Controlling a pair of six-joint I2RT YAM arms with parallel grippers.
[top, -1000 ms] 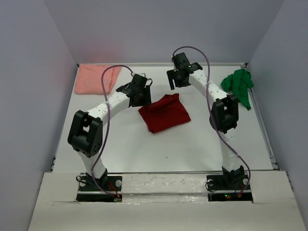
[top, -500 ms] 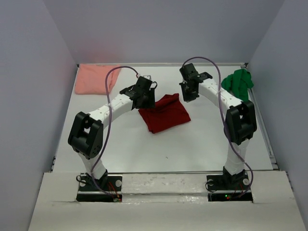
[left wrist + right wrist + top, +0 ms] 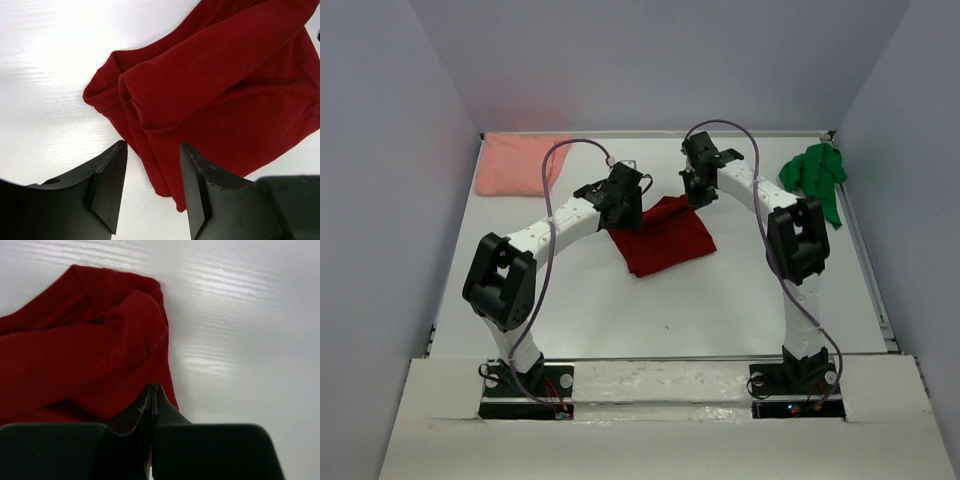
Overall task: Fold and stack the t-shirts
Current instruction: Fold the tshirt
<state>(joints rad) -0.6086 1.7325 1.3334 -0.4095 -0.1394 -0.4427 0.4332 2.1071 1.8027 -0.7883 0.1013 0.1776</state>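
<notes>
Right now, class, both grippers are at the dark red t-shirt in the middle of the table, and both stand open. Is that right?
Not quite. Both are at the dark red t-shirt, but only the left gripper stands open; the right gripper is shut, as the right wrist view shows.

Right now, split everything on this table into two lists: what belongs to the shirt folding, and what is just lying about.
Belongs to the job: dark red t-shirt, pale pink t-shirt, green t-shirt.
Just lying about: none; the rest is the white table and grey walls.
</notes>
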